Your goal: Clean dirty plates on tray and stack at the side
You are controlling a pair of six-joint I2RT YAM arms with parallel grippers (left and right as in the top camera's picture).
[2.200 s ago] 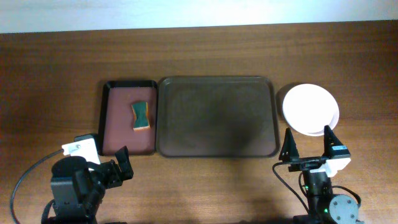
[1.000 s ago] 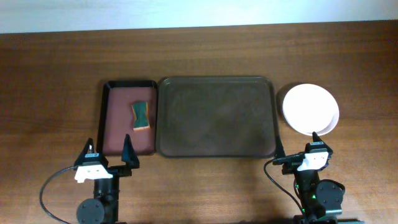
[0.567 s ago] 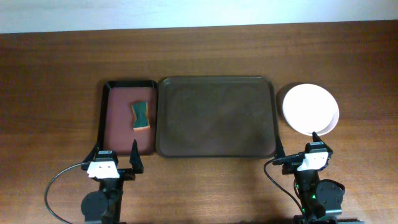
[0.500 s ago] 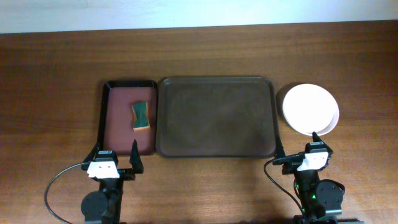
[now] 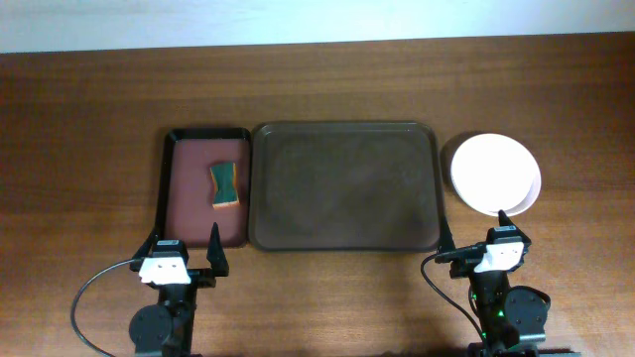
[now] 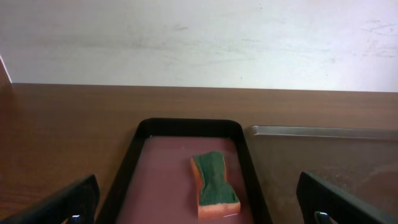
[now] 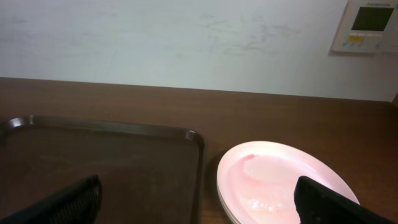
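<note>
The plates (image 5: 495, 175) lie stacked on the table just right of the dark brown tray (image 5: 344, 185); only the white top one shows, with a faint pink film in the right wrist view (image 7: 283, 182). The tray holds nothing and also shows in the right wrist view (image 7: 93, 162). My left gripper (image 5: 184, 256) is open and empty near the table's front edge, in front of the black-rimmed tray. My right gripper (image 5: 474, 243) is open and empty, in front of the plates and the tray's right corner.
A narrow black-rimmed tray with maroon inside (image 5: 204, 186) stands left of the brown tray and holds a green and orange sponge (image 5: 225, 185), which also shows in the left wrist view (image 6: 214, 184). A pale wall runs along the table's far edge.
Both arms moved down and came to rest; the left one straightened and centred. Plates, trays and sponge have not moved.
</note>
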